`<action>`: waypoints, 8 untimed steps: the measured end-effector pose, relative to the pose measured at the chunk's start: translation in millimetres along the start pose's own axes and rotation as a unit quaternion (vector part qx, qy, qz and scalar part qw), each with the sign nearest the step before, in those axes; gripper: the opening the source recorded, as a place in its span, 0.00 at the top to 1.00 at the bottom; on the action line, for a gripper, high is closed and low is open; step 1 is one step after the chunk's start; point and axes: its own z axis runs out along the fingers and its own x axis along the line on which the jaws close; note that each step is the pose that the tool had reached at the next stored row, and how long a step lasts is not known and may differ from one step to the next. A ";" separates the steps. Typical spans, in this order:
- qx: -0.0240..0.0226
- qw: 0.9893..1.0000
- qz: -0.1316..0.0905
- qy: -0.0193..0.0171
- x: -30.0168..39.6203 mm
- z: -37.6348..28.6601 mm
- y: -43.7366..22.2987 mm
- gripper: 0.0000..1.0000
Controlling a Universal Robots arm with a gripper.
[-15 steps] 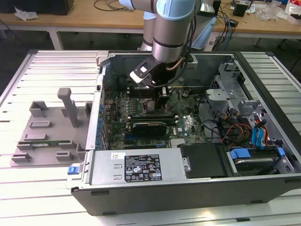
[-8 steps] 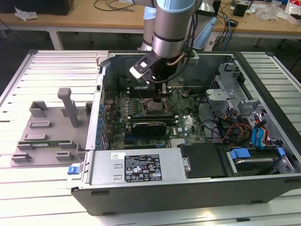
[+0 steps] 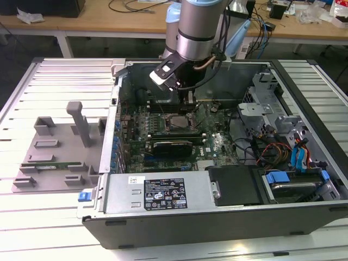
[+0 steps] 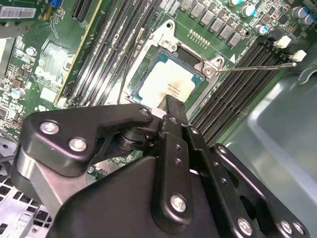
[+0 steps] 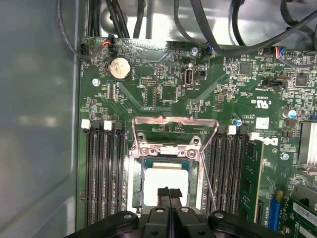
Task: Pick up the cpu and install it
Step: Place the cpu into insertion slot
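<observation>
A: hand status?
B: hand is fully closed. Both fingers are pressed together, with no gap at the tips in both wrist views. Nothing is clamped between them.
A: where's the cpu?
B: cpu lies flat in the socket on the motherboard, shiny top facing up. The second wrist view agrees: it sits square inside the socket frame.
A: hand relative to it?
B: The tips are directly over the middle of the chip. Touching or just clear of it, can't tell from either wrist view.
A: retention hardware?
B: load plate is hinged up, off the cpu. The thin lever slants out over the memory slots. Black slots run along both sides of the socket.
A: wider scene?
B: In the exterior view the arm comes down from above into the open computer case, and the hand is low over the board. The case sits on a slatted surface. A grey fixture lies on that surface at the exterior view's left of the case, well apart from the hand.
</observation>
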 end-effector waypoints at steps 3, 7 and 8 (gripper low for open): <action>0.000 1.000 0.000 0.000 0.0 -3.6 -0.2 0.89; 0.000 1.000 0.000 0.000 -0.2 -19.2 -1.0 0.89; 0.000 1.000 0.000 0.000 -0.2 -20.1 -1.1 0.89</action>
